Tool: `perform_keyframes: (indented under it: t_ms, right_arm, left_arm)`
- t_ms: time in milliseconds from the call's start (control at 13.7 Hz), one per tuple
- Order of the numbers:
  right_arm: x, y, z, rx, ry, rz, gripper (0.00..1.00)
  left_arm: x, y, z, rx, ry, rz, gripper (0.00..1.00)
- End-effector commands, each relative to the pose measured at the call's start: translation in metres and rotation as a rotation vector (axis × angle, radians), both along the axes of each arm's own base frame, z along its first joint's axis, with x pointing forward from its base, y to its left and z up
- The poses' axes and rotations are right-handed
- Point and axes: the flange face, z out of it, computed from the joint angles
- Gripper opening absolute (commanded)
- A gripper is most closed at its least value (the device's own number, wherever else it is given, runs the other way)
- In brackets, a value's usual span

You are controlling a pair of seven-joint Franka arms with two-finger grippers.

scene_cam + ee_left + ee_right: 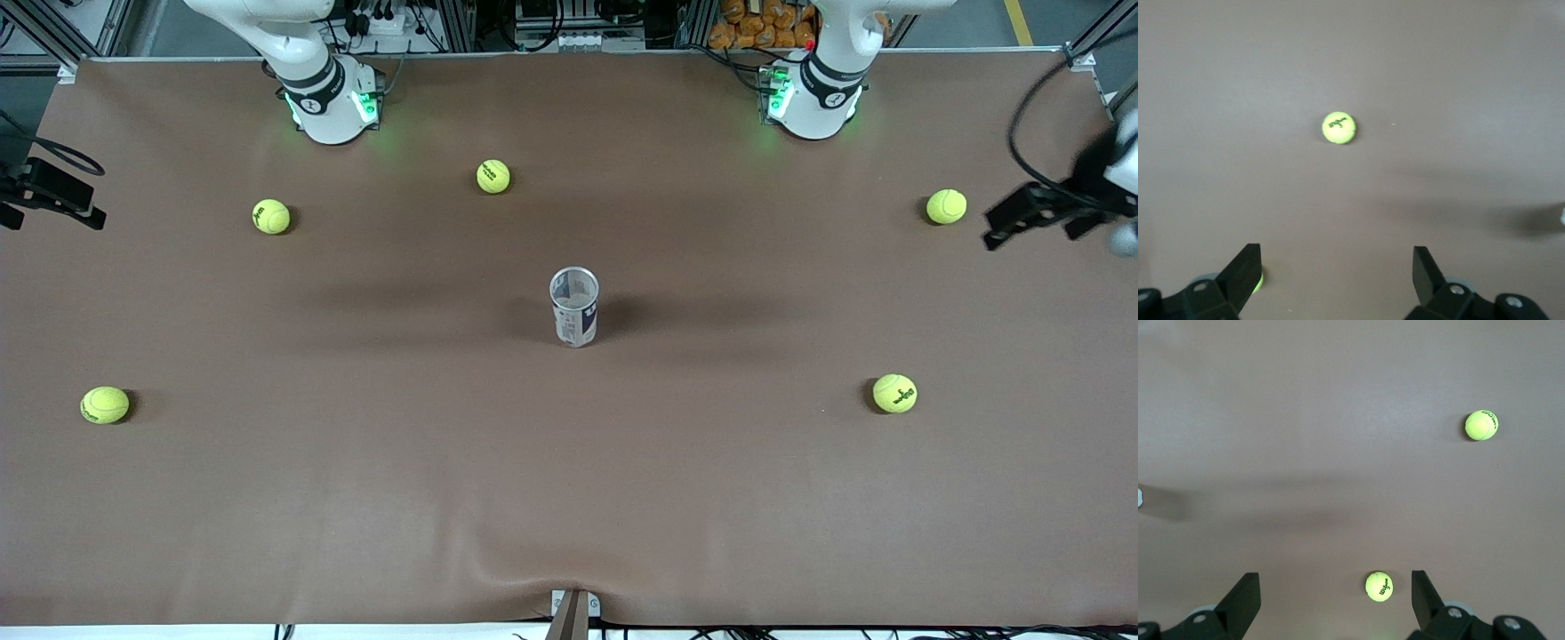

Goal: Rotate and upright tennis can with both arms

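The tennis can (574, 307) stands upright in the middle of the table, its open silver rim up and its white and dark blue wall showing. My left gripper (1013, 218) hangs open and empty over the left arm's end of the table, well away from the can. Its wrist view shows the fingers spread wide (1337, 267) over two tennis balls on the table. My right gripper (55, 206) hangs open and empty over the right arm's end of the table. Its fingers are also spread wide (1335, 587).
Several yellow-green tennis balls lie scattered on the brown table (356, 498): one (493, 176) near the arm bases, two (271, 216) (105, 404) toward the right arm's end, two (946, 206) (894, 393) toward the left arm's end. Balls (1339, 127) (1379, 586) lie below both grippers.
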Motion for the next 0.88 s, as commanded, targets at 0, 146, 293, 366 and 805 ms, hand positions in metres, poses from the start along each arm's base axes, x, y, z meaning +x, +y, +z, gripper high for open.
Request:
perform_keyframes:
  t_ms: [0,146,293,366,805]
  right_arm:
    - [-0.002,0.000,0.004,0.009,-0.001,-0.010,1.00]
    - [-0.002,0.000,0.004,0.009,-0.001,-0.010,1.00]
    - [-0.002,-0.001,0.004,0.009,-0.001,-0.011,1.00]
    - [-0.001,0.000,0.003,0.009,0.001,-0.010,1.00]
    - [-0.001,-0.001,0.003,0.011,-0.001,-0.011,1.00]
  left_arm:
    - [0.000,-0.007,0.010,-0.004,-0.029,-0.049,1.00]
    - [-0.001,-0.009,0.023,-0.010,-0.044,-0.061,1.00]
    - [-0.004,0.000,0.018,-0.007,-0.009,-0.048,1.00]
    - [-0.004,0.001,0.018,-0.002,-0.008,-0.053,1.00]
    - [-0.005,0.001,0.018,-0.023,-0.002,-0.067,1.00]
